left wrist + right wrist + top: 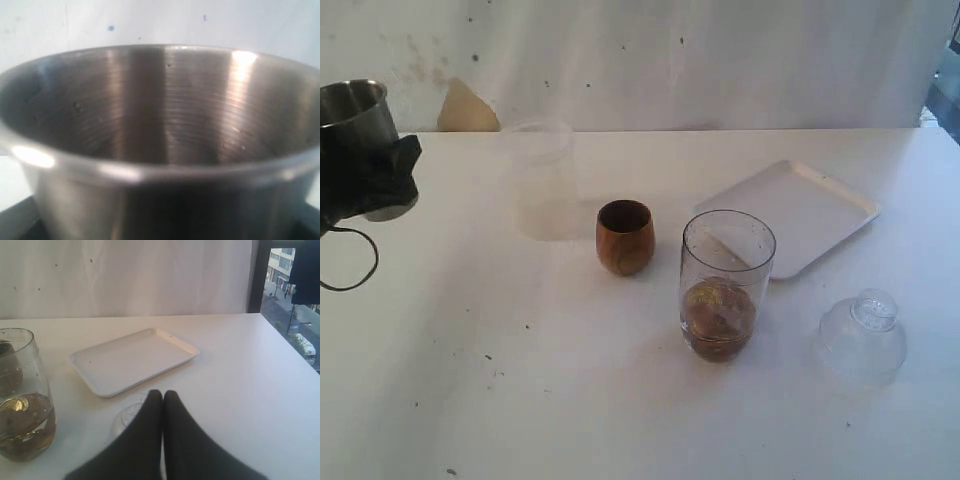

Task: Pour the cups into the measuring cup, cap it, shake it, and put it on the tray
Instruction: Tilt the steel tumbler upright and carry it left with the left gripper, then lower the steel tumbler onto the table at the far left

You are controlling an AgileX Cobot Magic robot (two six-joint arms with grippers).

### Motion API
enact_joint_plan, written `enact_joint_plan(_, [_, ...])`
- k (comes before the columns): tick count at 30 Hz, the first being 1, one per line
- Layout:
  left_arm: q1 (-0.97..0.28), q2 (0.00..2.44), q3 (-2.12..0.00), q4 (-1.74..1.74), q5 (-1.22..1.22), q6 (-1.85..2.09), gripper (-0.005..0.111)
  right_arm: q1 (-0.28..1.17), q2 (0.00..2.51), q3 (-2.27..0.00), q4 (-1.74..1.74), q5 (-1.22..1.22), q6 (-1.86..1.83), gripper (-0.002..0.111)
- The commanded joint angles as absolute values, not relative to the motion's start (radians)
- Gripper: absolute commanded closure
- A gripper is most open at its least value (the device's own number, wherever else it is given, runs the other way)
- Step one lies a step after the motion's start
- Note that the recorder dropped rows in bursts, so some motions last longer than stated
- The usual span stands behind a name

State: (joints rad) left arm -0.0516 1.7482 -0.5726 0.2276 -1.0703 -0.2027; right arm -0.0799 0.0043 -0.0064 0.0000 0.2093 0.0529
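Measuring cup (727, 285) stands on white table (570, 400), left fingers (380, 170) seemingly gripping steel tumbler (358, 110), right fingers (145, 430) closed.

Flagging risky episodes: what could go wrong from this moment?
The left gripper holds the tapered stainless-steel tumbler aloft; a slip could drop it. The tall clear measuring cup holds brown liquid uncapped, close beside the rounded brown wooden cup; a passing arm could knock either.
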Motion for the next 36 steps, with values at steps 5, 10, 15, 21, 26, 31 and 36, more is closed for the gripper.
enact_joint_plan(5, [-0.012,1.912,-0.654,0.195,-1.156,-0.203,0.107,-0.079,0.0,0.0,0.0,0.208,0.049,0.108])
enact_joint_plan(10, [-0.011,2.004,-0.744,0.19,-1.149,-0.203,0.107,-0.079,0.0,0.0,0.0,0.208,0.049,0.108])
enact_joint_plan(15, [-0.011,2.091,-0.822,0.19,-1.14,-0.203,0.107,-0.079,0.0,0.0,0.0,0.208,0.049,0.108])
enact_joint_plan(21, [-0.007,2.175,-0.89,0.19,-1.132,-0.201,0.107,-0.079,0.0,0.0,0.0,0.208,0.049,0.108])
enact_joint_plan(26, [0.0,2.224,-0.933,0.204,-1.136,-0.204,0.107,-0.079,0.0,0.0,0.0,0.208,0.049,0.108])
enact_joint_plan(31, [0.0,2.247,-0.952,0.273,-1.139,-0.204,0.107,-0.079,0.0,0.0,0.0,0.208,0.049,0.108])
enact_joint_plan(36, [0.0,2.247,-0.957,0.263,-1.139,-0.198,0.107,-0.079,0.0,0.0,0.0,0.208,0.049,0.108])
